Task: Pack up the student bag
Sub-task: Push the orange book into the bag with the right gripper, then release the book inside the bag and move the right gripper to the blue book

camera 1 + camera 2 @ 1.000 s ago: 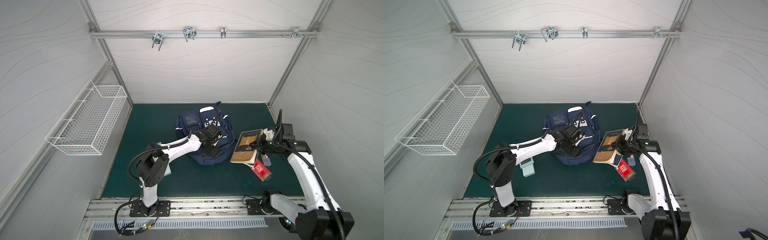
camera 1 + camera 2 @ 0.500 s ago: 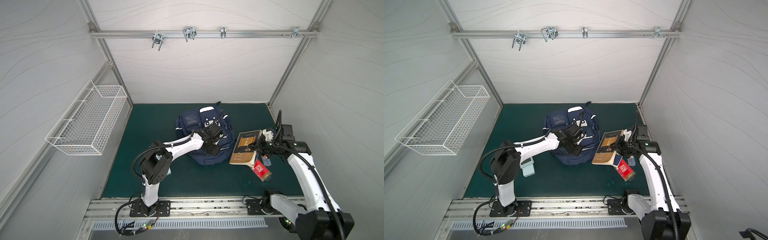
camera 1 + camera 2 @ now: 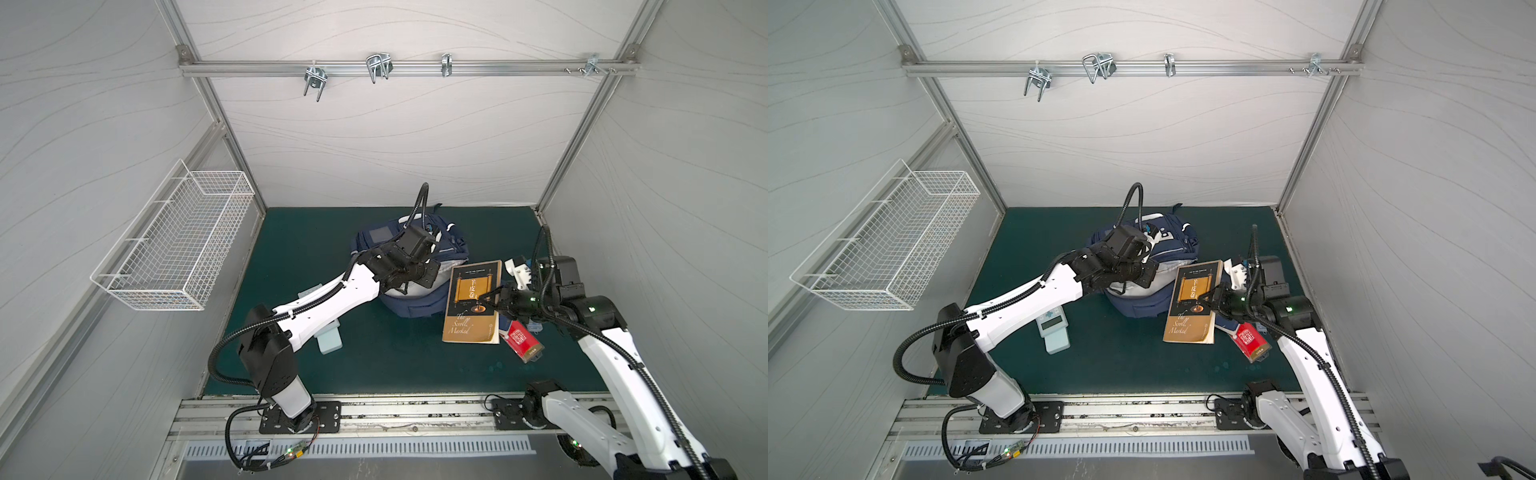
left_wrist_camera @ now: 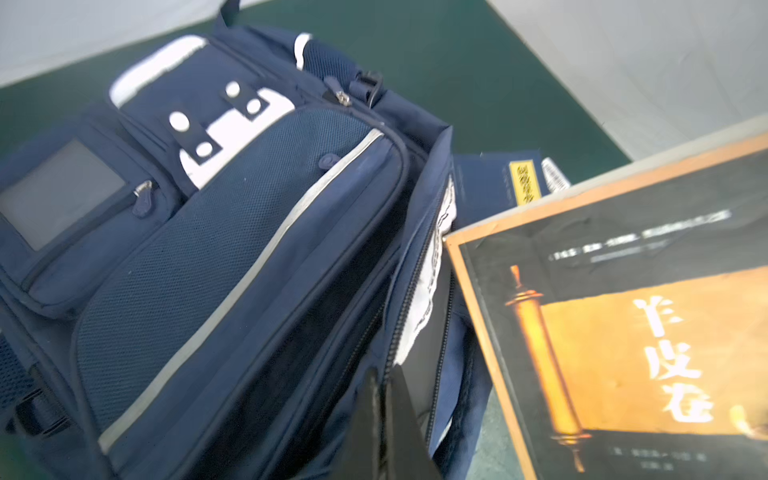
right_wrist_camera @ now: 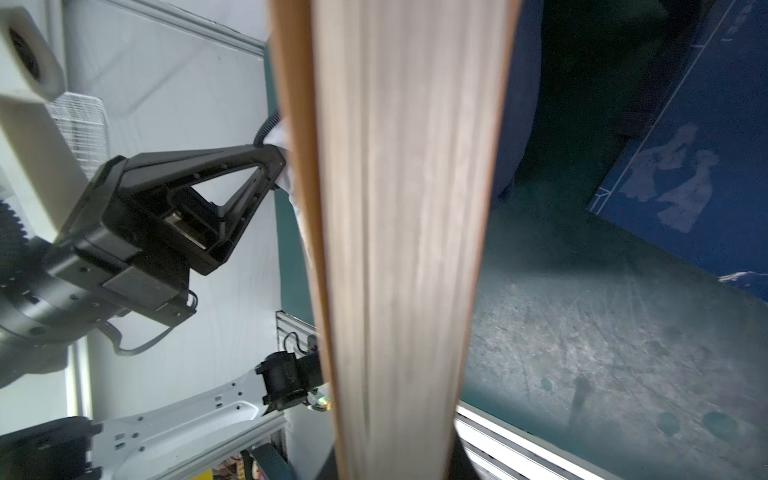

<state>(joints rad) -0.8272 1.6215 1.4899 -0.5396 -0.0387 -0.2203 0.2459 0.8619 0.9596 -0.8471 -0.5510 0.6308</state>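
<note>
Currently the student bag lies on the green surface, toward the rear and approx. mid-width, front pockets up. Its main mouth is turned toward the right tool w/ pale grey lining showing. Left tool sits over that mouth, clenched. In the left wrist cam its fingers meet on what looks like the zip edge of the bag, but the tips are dark and partly cut off, so not sure how much fabric is pinched. Right tool is clamped on a book at its page-edge side, dark cover w/ gold scroll facing up in both top views. Book's upper corner is just beside the bag mouth; contact btwn the two: can't tell. Whether its lower end rests on the surface: can't tell either. Right wrist cam is mostly filled by the book's page edge. Navy book lies on the surface beside the bag, partly hidden by the held one. Red pack sits just beside the held book's lower corner. Pale blue calculator-like device lies by the left arm, partly covered by it, apart from the bag. White wire basket hangs off the left-side wall.
</note>
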